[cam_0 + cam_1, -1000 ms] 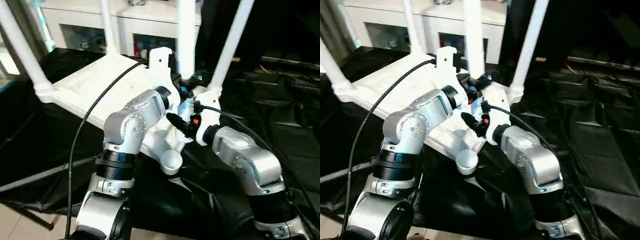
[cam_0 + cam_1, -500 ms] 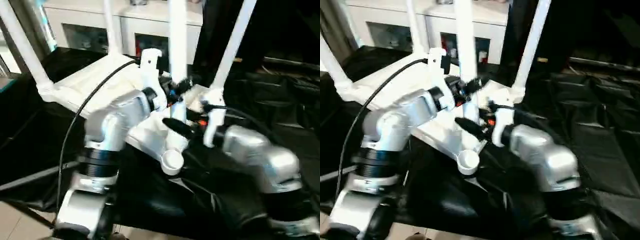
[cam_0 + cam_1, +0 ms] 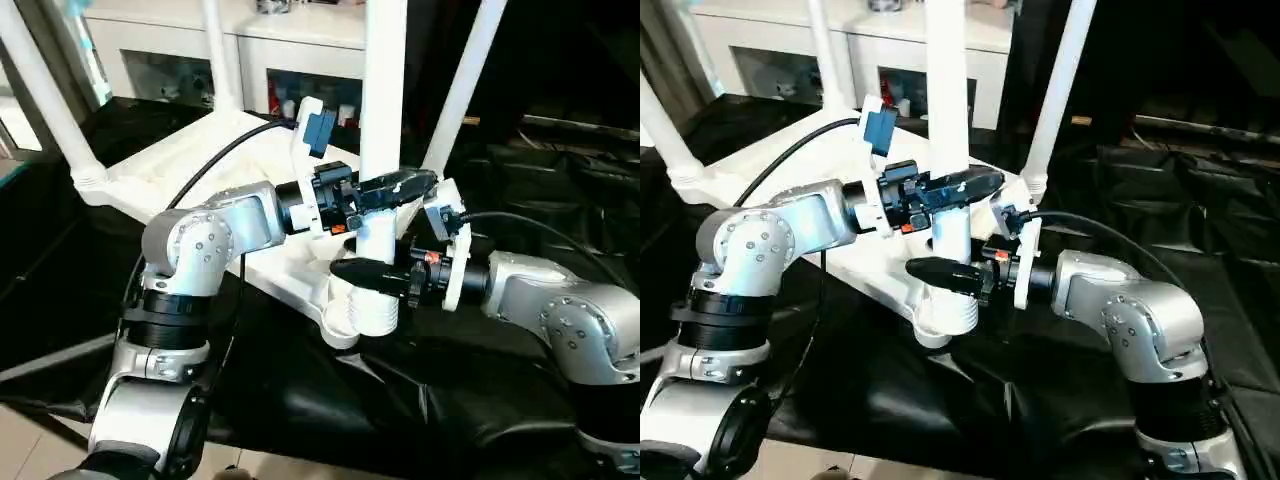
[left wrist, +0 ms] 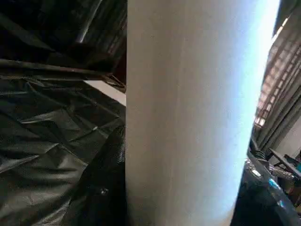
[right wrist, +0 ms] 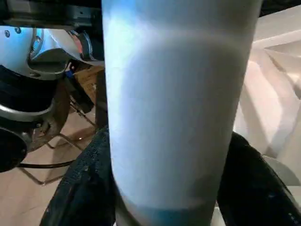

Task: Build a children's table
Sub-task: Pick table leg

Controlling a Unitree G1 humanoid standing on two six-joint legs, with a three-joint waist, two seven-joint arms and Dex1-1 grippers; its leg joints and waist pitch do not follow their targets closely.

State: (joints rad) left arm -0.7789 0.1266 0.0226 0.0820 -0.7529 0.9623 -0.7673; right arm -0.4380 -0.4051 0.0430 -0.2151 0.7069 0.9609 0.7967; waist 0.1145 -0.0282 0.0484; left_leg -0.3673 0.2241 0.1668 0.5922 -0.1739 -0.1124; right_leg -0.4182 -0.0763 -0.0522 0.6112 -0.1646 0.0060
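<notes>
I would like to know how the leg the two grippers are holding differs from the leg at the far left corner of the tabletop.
The held leg stands upright; the far-left leg leans outward. The left gripper and right gripper clamp the held leg at the near corner socket; nothing touches the far-left leg, seated in its own socket. Both are white tubes.

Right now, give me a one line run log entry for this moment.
stage: fourth leg upright at near corner socket of tabletop | left gripper: shut on leg, higher | right gripper: shut on leg, near socket | three legs already standing
</notes>
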